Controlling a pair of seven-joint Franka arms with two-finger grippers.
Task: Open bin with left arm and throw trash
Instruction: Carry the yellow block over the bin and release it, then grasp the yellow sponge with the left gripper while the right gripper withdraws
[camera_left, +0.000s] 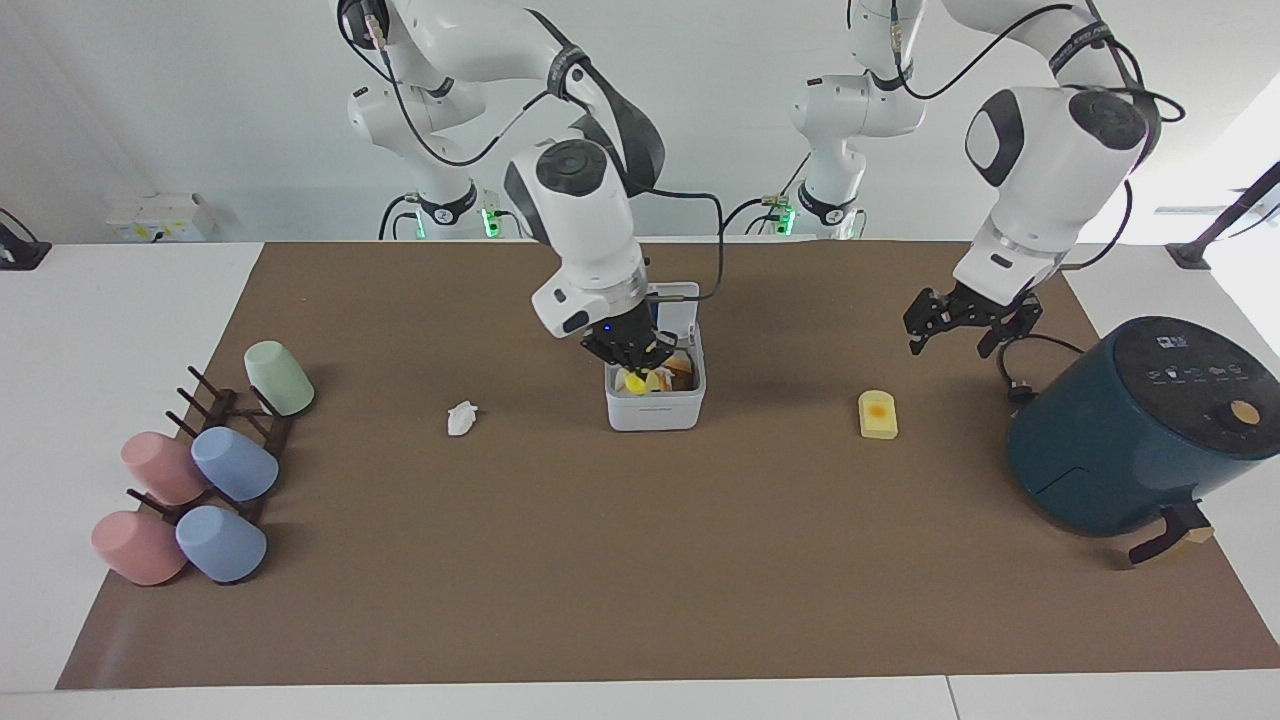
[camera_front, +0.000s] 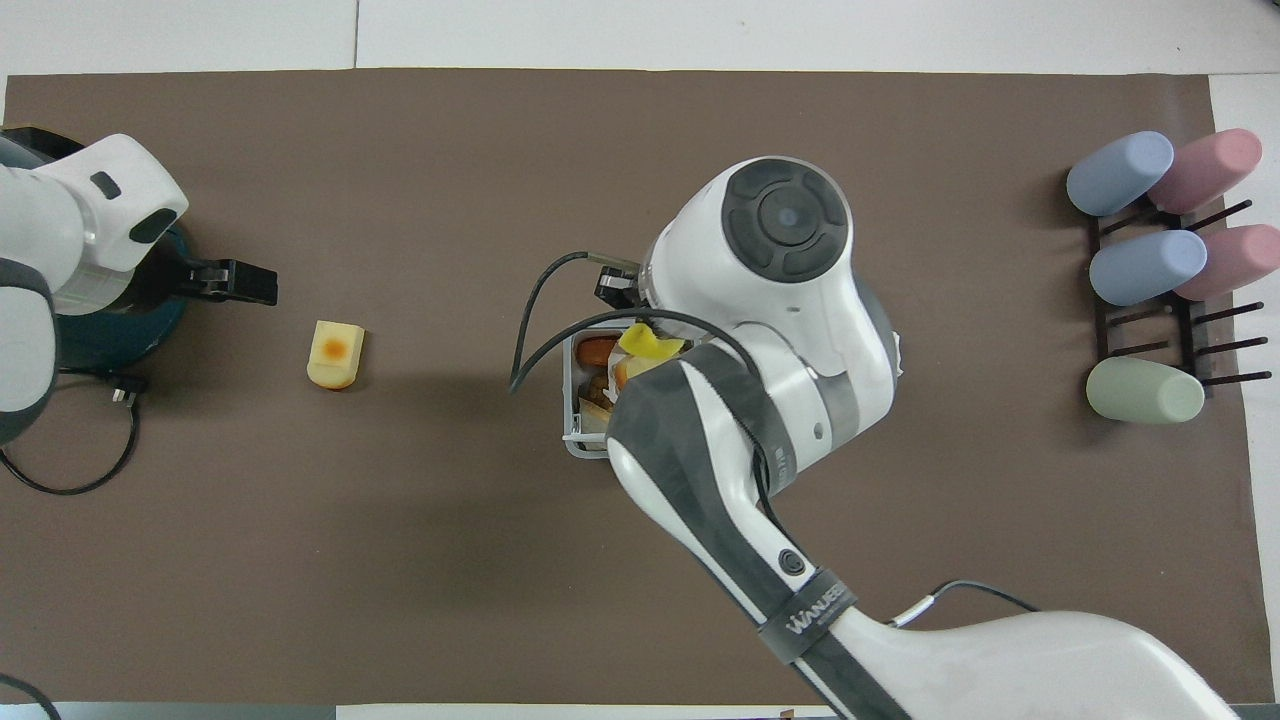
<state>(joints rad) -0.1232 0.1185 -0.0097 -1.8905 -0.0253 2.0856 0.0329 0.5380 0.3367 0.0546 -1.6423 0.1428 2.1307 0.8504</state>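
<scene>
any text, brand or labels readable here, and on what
"WANJEE", as far as it can be read: on the dark band of the right arm in the overhead view.
White icons and marks on the air fryer's top panel: too small to read.
No other readable text.

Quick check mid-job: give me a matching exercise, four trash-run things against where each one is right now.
Things:
1. bright yellow chunk
2. paper wad
3. pale yellow block
4. bin lid

Places or states:
A. lying on the mat toward the left arm's end
B. standing open
C. in the right gripper's fingers over the bin
D. lying on the mat toward the right arm's end

Pairs: 1-C, 2-D, 3-A, 4-B
</scene>
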